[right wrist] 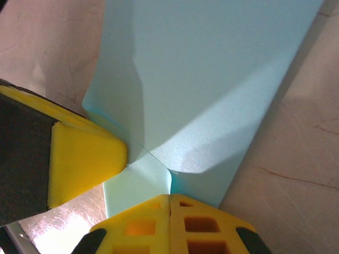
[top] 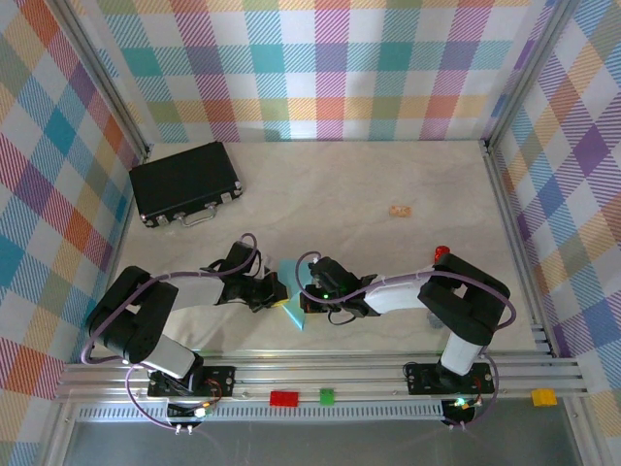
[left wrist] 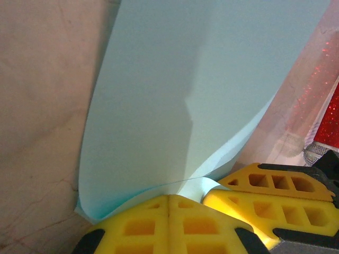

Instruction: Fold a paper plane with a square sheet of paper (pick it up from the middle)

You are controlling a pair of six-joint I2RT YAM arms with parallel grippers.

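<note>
The square sheet of paper (top: pixel 291 277) is light turquoise and is held over the table between both arms, bent into curved layers with a crease. My left gripper (top: pixel 280 295) is shut on its lower edge; in the left wrist view the yellow fingertips (left wrist: pixel 169 197) meet with the paper (left wrist: pixel 185 95) rising from them. My right gripper (top: pixel 307 291) is shut on the same sheet close beside it, its jaws (right wrist: pixel 170 197) pinching a flap of the paper (right wrist: pixel 212 79). The two grippers nearly touch. The paper plane is out of view.
A black case (top: pixel 186 182) lies at the back left. A small tan scrap (top: pixel 400 210) sits mid-table and a red-tipped marker (top: pixel 441 253) stands by the right arm. Checked walls close in three sides. Coloured bricks (top: pixel 284 397) sit on the front rail.
</note>
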